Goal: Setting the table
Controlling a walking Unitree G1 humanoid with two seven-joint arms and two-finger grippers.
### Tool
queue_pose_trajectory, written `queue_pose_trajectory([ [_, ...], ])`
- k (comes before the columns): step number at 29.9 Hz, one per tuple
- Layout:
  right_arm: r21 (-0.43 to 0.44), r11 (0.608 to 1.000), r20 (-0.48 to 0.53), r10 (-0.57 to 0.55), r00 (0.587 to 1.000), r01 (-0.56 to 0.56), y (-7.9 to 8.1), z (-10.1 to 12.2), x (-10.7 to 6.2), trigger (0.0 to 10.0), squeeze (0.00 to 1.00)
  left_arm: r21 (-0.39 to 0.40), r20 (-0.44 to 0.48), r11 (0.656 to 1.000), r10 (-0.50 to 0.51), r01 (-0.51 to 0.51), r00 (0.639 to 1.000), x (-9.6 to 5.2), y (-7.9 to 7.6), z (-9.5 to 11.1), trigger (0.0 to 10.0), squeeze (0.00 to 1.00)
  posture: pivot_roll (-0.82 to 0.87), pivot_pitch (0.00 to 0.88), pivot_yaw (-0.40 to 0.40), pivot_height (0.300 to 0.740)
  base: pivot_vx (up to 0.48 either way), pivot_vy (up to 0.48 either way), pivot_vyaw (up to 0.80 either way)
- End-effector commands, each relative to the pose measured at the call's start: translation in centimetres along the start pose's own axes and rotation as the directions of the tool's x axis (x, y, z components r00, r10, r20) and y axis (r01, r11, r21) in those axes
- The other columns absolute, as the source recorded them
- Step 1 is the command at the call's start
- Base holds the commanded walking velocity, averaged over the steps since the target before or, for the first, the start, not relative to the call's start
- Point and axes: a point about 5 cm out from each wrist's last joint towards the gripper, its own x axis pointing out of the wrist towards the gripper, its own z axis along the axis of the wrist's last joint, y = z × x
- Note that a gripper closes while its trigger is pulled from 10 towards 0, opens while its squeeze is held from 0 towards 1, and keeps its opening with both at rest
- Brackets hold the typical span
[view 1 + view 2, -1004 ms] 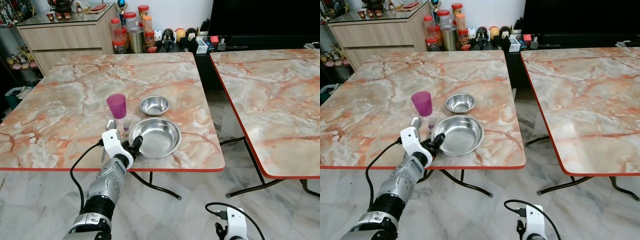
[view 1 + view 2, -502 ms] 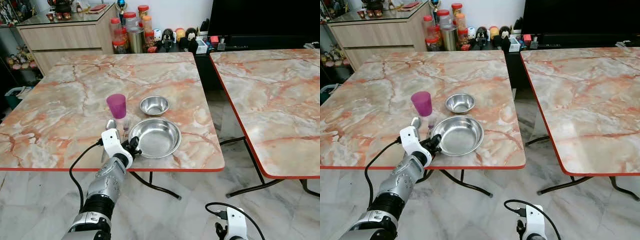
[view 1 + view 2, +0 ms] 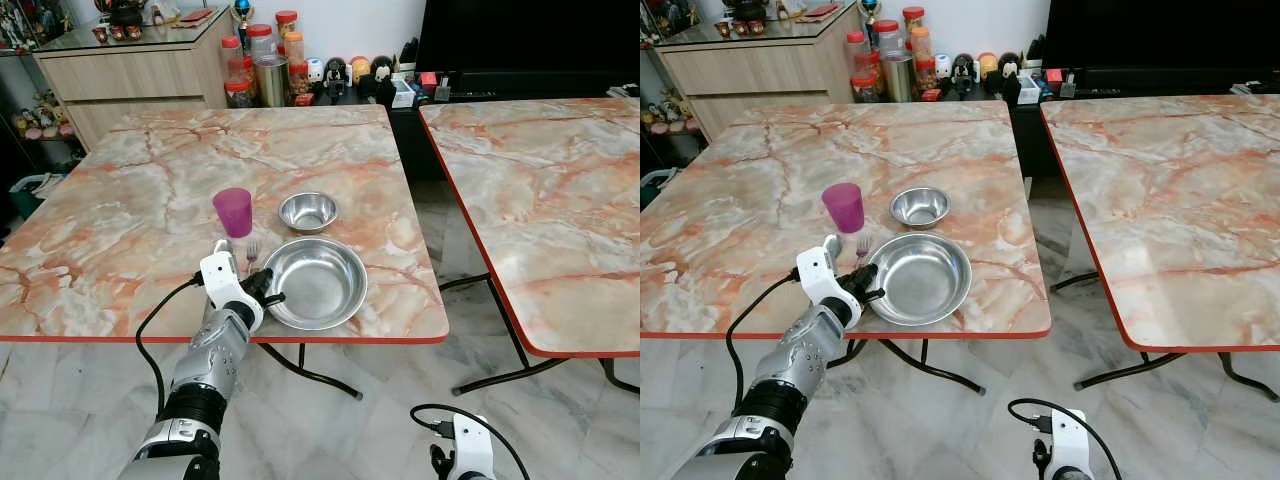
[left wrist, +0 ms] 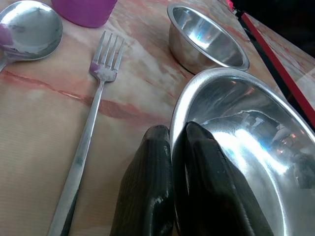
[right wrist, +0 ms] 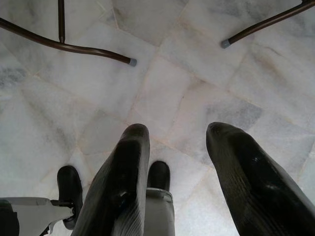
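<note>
table (image 3: 150, 200) veined in peach-orange marble, edged red; cup (image 3: 233, 211) magenta; two bowls (image 3: 315, 282) (image 3: 308, 210), fork (image 4: 93, 118), spoon (image 4: 29, 30) silver steel; floor (image 5: 162, 88) pale grey marble.

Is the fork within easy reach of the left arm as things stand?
Probably yes. The left gripper is shut on the big bowl's rim right beside the fork, nothing between them, but it must let go first.

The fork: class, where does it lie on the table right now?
The fork lies flat on the marble table, just left of the large steel bowl, with the purple cup beyond its tines and the spoon to its left.
</note>
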Motion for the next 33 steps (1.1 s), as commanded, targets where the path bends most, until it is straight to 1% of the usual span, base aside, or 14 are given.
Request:
queue_pose_trajectory([
  [1, 0.018, 1.0, 0.005, 0.0, 1.0, 0.0, 0.2, 0.4, 0.1, 10.0, 0.0, 0.008, -0.001, 1.0, -0.002, 0.002, 1.0, 0.0, 0.1, 0.2, 0.0, 0.0, 0.08, 0.0, 0.037, 0.74, 0.0, 0.0, 0.0],
  [3, 0.019, 1.0, 0.006, -0.001, 1.0, 0.001, 0.1, 0.4, 0.1, 10.0, 0.0, -0.027, 0.031, 0.999, -0.042, 0.043, 0.999, -0.1, -0.4, 0.3, 0.0, 0.0, 0.08, 0.0, 0.036, 0.74, 0.0, 0.0, 0.0],
  [4, 0.02, 1.0, 0.006, -0.001, 1.0, 0.001, 0.1, 0.4, 0.1, 10.0, 0.0, -0.036, 0.061, 0.997, -0.073, 0.075, 0.995, -0.2, -0.8, 0.5, 0.5, 0.0, 0.08, 0.0, 0.035, 0.74, 0.0, 0.0, 0.0],
  [5, 0.021, 1.0, 0.007, -0.002, 1.0, 0.002, 0.1, 0.4, 0.1, 10.0, 0.0, -0.039, 0.089, 0.994, -0.1, 0.104, 0.991, -0.3, -1.2, 0.6, 7.1, 0.0, 0.08, 0.0, 0.035, 0.74, 0.0, 0.0, 0.0],
  [6, 0.021, 1.0, 0.007, -0.002, 1.0, 0.002, 0.1, 0.4, 0.1, 10.0, 0.0, -0.039, 0.107, 0.992, -0.117, 0.121, 0.987, -0.4, -1.5, 0.7, 7.1, 0.0, 0.08, 0.0, 0.035, 0.74, 0.0, 0.0, 0.0],
  [7, 0.023, 1.0, 0.008, -0.002, 1.0, 0.002, 0.0, 0.5, 0.1, 10.0, 0.0, -0.049, 0.14, 0.988, -0.14, 0.148, 0.98, -0.5, -2.0, 0.9, 10.0, 0.0, 0.08, 0.0, 0.033, 0.74, 0.0, 0.0, 0.0],
  [8, 0.023, 1.0, 0.008, -0.002, 1.0, 0.002, 0.0, 0.5, 0.1, 10.0, 0.0, -0.049, 0.152, 0.986, -0.148, 0.157, 0.977, -0.5, -2.2, 0.9, 10.0, 0.0, 0.08, 0.0, 0.033, 0.74, 0.0, 0.0, 0.0],
  [13, 0.026, 1.0, 0.011, -0.004, 1.0, 0.004, 0.0, 0.6, 0.1, 10.0, 0.0, -0.098, 0.202, 0.978, -0.163, 0.185, 0.966, -0.8, -2.7, 1.0, 10.0, 0.0, 0.07, 0.0, 0.033, 0.74, 0.0, 0.0, 0.0],
  [14, 0.026, 1.0, 0.012, -0.003, 1.0, 0.003, 0.0, 0.6, 0.1, 10.0, 0.0, -0.108, 0.229, 0.976, -0.161, 0.189, 0.96, -0.9, -2.8, 1.3, 10.0, 0.0, 0.07, 0.0, 0.032, 0.74, 0.0, 0.0, 0.0],
  [16, 0.027, 1.0, 0.012, -0.003, 1.0, 0.003, -0.1, 0.6, 0.1, 10.0, 0.0, -0.107, 0.247, 0.976, -0.16, 0.191, 0.956, -0.9, -2.9, 1.4, 10.0, 0.0, 0.08, 0.0, 0.028, 0.74, 0.0, -0.285, 0.0],
  [21, 0.028, 1.0, 0.015, -0.005, 1.0, 0.004, -0.1, 0.7, 0.1, 10.0, 0.0, -0.13, 0.29, 0.974, -0.14, 0.184, 0.947, -1.0, -2.7, 2.1, 10.0, 0.0, 0.07, 0.0, 0.022, 0.74, 0.0, -0.435, 0.0],
  [27, 0.023, 1.0, 0.017, -0.006, 1.0, 0.006, -0.2, 0.8, 0.1, 10.0, 0.0, -0.12, 0.31, 0.977, -0.134, 0.179, 0.941, -1.1, -2.7, 2.5, 10.0, 0.0, 0.07, 0.0, 0.018, 0.74, 0.0, -0.454, 0.0],
  [33, 0.014, 1.0, 0.016, -0.002, 1.0, 0.002, -0.2, 0.8, 0.1, 10.0, 0.0, -0.13, 0.313, 0.977, -0.119, 0.167, 0.942, -1.0, -2.6, 2.5, 10.0, 0.0, 0.07, 0.0, 0.02, 0.74, 0.0, -0.458, 0.0],
])
